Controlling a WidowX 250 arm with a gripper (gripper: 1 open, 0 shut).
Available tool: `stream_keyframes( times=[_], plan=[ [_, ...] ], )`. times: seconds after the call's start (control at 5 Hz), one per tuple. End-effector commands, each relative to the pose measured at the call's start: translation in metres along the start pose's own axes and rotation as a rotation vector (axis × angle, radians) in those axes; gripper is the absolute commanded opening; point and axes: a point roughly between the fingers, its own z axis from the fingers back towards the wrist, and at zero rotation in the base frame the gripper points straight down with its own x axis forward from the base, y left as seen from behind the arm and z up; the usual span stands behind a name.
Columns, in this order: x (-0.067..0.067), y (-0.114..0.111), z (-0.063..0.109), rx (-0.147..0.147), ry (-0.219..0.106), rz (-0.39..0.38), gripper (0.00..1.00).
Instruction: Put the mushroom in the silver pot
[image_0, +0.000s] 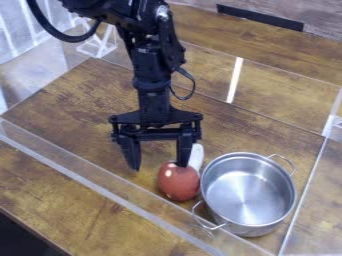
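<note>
Camera view: my tool (158, 151) points down at the table (80, 110), its fingers spread wide, holding nothing. The mushroom (181, 179) lies just right of it, touching the silver pot (249, 194).

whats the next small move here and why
Probably shift the open gripper a little to the left so its right finger drags the mushroom away from the pot. The mushroom lies on the table just left of the silver pot, which is empty, and nothing is held yet.
</note>
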Motion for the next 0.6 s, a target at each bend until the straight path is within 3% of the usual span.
stream_keyframes(
  times=[0.0,0.4],
  plan=[
    [-0.001,0.003,0.021,-0.016,-0.043,0.054,1.00],
    [-0.015,0.014,0.032,-0.003,-0.033,-0.167,1.00]
  ],
)
